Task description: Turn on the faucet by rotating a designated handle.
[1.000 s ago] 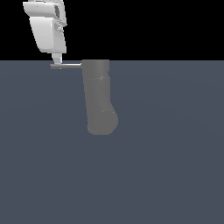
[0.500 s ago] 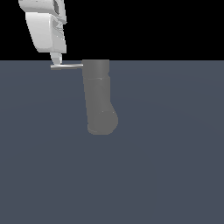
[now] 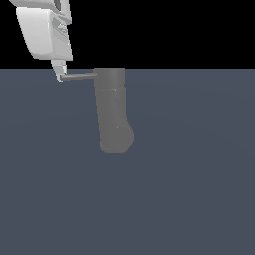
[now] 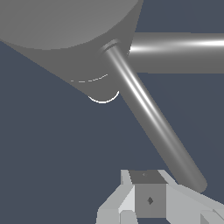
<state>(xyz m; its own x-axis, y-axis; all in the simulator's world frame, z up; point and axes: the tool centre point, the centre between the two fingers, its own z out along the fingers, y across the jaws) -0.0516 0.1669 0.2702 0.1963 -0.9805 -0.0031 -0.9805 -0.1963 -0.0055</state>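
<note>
One pincer (image 3: 60, 74) sits at the handle's (image 3: 78, 76) free tip near the tabletop's (image 3: 189, 199) far edge, beside the faucet (image 3: 113, 112); its spread cannot be told. Contact seems made; next, push sideways to rotate.

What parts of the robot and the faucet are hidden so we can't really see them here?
- Gripper: the exterior view's top edge cuts off the arm above it; open or shut is unclear.
- Gripper, wrist view: only part of each finger shows at the picture's edge.
- Handle: whether the gripper touches its tip is too small to tell.
- Faucet: the wrist view's edges crop its body.
</note>
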